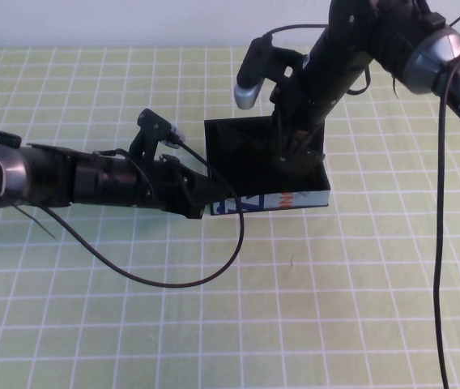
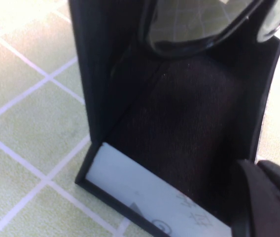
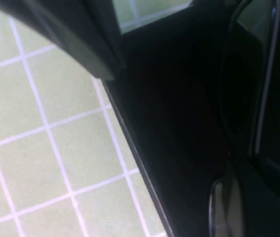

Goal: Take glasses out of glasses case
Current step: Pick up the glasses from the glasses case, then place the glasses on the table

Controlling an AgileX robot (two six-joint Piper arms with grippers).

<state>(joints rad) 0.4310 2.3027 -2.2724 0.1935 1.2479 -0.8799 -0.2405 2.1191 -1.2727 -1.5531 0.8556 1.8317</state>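
Observation:
The glasses case (image 1: 303, 199) lies open mid-table, its lid (image 1: 234, 146) upright behind it and its white printed front facing me. My right gripper (image 1: 291, 160) reaches down into the case and is shut on the black glasses, which are mostly hidden under it in the high view. In the left wrist view the glasses (image 2: 199, 29) stand raised over the black case floor (image 2: 189, 128), at the far end. A lens (image 3: 223, 210) shows in the right wrist view. My left gripper (image 1: 204, 204) grips the case's front left corner; one finger (image 2: 270, 202) shows there.
The table is a green mat with a white grid (image 1: 311, 308). A black cable (image 1: 173, 279) loops on the mat in front of the left arm. The right arm's cable (image 1: 439, 243) hangs down on the right.

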